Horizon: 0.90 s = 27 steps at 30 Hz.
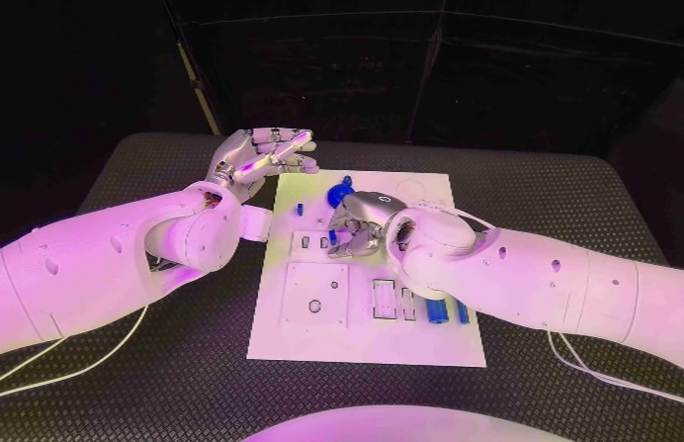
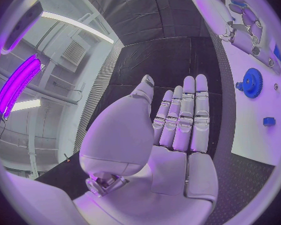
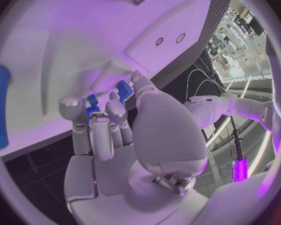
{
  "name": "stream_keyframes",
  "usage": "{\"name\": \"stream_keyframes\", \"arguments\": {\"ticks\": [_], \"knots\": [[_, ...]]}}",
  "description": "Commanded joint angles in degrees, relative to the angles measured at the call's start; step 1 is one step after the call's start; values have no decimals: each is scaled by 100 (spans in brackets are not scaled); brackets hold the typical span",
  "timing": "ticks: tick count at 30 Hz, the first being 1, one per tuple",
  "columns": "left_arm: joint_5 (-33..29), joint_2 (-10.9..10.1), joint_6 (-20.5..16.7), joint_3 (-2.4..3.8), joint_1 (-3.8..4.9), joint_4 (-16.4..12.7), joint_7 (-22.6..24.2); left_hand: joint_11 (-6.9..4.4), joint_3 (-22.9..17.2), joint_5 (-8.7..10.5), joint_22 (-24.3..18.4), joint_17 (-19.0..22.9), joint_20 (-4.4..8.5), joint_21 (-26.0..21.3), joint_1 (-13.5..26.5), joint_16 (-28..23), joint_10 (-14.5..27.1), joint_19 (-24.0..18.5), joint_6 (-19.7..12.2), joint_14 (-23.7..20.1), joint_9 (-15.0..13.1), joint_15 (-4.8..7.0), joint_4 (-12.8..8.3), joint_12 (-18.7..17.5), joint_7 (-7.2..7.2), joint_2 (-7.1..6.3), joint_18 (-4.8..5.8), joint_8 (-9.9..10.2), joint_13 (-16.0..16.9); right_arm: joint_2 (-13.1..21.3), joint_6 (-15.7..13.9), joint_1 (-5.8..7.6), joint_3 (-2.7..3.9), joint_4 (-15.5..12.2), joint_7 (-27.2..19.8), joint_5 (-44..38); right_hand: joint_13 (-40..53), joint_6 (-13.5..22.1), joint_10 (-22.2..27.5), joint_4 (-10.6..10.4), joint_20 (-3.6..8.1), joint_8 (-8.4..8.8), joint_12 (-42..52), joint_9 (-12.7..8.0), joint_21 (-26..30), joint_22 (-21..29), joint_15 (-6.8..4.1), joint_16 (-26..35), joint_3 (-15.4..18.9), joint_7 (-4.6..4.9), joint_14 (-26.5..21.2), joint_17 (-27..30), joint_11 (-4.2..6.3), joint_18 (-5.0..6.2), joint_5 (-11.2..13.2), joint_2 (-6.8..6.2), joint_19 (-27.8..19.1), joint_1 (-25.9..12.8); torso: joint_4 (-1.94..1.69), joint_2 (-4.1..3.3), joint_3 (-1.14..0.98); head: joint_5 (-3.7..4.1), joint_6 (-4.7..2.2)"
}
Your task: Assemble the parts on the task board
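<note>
A small blue part (image 3: 92, 106) is pinched in the fingers of the right hand (image 1: 360, 226), which is held low over the middle of the task board (image 1: 321, 338); a second small blue piece (image 3: 123, 90) is seen just beside the fingertips, and whether it is also held or already stands in the board cannot be told. The palm is turned down toward the board, with the white arm reaching in across the board's right edge. The step in hand is judged to be the seating of this part in a socket near the board's centre.

The left hand (image 1: 261, 158) is kept off the board, just beyond its far left corner, above the table (image 1: 142, 175). Its fingers (image 2: 187, 115) are stretched out straight and side by side, nothing being held in them.

The task is judged to be partly done. A blue gear (image 1: 339, 194) sits on the board near its far edge, and a small blue peg (image 2: 269, 120) stands on the board not far from the gear. Near the board's near right corner, two blue bars (image 1: 438, 310) lie side by side next to pale rectangular recesses. Several recesses and holes on the near left part of the board appear unfilled, so further parts are thought to be left to place.
</note>
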<state>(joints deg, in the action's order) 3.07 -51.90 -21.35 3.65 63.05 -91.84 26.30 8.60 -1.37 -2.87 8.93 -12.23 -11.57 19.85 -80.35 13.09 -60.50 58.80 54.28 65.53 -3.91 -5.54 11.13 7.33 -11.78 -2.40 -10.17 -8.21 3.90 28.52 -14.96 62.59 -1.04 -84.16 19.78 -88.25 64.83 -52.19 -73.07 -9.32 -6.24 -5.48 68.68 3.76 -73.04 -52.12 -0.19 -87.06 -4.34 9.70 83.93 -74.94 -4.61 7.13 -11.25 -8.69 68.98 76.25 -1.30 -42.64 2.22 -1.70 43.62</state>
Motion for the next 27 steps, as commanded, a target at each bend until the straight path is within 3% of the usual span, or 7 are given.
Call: {"name": "stream_keyframes", "arguments": {"ticks": [1, 8, 15, 17, 21, 25, 27], "knots": [[4, 4, 67, 7, 8, 1, 22, 17, 29, 20, -9, -6, 6, -10, 3, -8, -28, 42, 9, 44, 7, -3, -9, -27, -18, 50, -14, 21, -7, 37, -572, -2, 2, -64, -135, -20, 7, 58, 33, -83, -26, -21, 9, 18, 29, 10, 52, 33, 145, -7, 434, -739, -4, -14, -39, -46, 0, 96, -2, 2, -2, 4, -6], [4, 1, 115, 6, 8, 36, 0, 0, 37, 20, -12, -21, 12, -10, -12, -15, -64, 64, 50, 79, 1, 10, -16, -38, 9, 79, -19, 21, -4, 238, -1353, -33, 5, -249, -487, 14, -3, 215, 38, -364, -50, -36, 30, 16, 44, 26, 78, 36, 381, 31, 435, -746, -36, -12, -120, -70, 6, 375, 1, 2, -11, -10, -13], [173, -8, 203, 6, 7, 116, -153, -112, 114, 20, 67, -191, 144, 177, -26, 167, -330, 442, 285, 607, -15, 167, -18, -50, 93, 158, -43, 5, 13, 608, -1792, -40, 14, -598, -1249, 379, 17, 300, 15, -481, -59, -35, 61, 12, 42, 21, 89, 26, 418, 48, 442, -775, -48, -12, -187, -58, 16, 526, 1, 16, -6, -18, -38], [300, -17, 245, 6, 7, 148, -268, -162, 153, 18, 117, -285, 212, 282, -20, 272, -491, 607, 370, 836, -16, 236, -13, -21, 124, 163, -38, 2, 29, 746, -1769, -39, 25, -722, -1589, 604, 20, 307, 13, -503, -62, -43, 67, 14, 49, 33, 92, 35, 407, 50, 437, -755, -50, -10, -178, -16, 9, 582, 2, 21, -9, -25, -62], [704, -52, 328, 6, 8, 212, -676, -314, 254, 14, 265, -568, 379, 564, 36, 614, -964, 953, 510, 1360, -20, 400, 33, 139, 221, 146, -38, 3, 120, 1074, -1340, -24, 207, -949, -2326, 1364, 10, 191, 29, -477, -58, -120, 64, 40, 94, 116, 79, 73, 354, 22, 417, -682, -30, 7, -132, 129, -41, 707, -1, 38, -3, -30, -93], [1259, -78, 407, 7, 10, 290, -1336, -468, 385, -9, 500, -1040, 528, 957, 181, 1199, -1361, 1238, 621, 1815, -43, 566, 148, 355, 335, 146, -13, -9, 285, 1442, -797, 54, 350, -1126, -2716, 2469, -301, -43, 273, -368, -8, -271, -222, 69, 525, 889, 16, 473, 333, -51, 215, 56, 37, 142, -117, 272, -489, 817, 6, 75, -10, -62, -116], [1709, -95, 602, 8, 16, 325, -1819, -574, 434, 4, 668, -2557, 635, 1228, 204, 2776, -1642, 1396, 740, 2125, -86, 655, 161, 607, 421, 137, -35, -79, 452, 1609, -756, 127, 391, -1182, -2806, 2931, -528, -51, 436, -316, 9, -285, -432, 58, 750, 1249, 1, 655, 321, -57, 141, 331, 45, 197, -168, 337, -688, 856, 17, 113, -18, -70, -107]]}}
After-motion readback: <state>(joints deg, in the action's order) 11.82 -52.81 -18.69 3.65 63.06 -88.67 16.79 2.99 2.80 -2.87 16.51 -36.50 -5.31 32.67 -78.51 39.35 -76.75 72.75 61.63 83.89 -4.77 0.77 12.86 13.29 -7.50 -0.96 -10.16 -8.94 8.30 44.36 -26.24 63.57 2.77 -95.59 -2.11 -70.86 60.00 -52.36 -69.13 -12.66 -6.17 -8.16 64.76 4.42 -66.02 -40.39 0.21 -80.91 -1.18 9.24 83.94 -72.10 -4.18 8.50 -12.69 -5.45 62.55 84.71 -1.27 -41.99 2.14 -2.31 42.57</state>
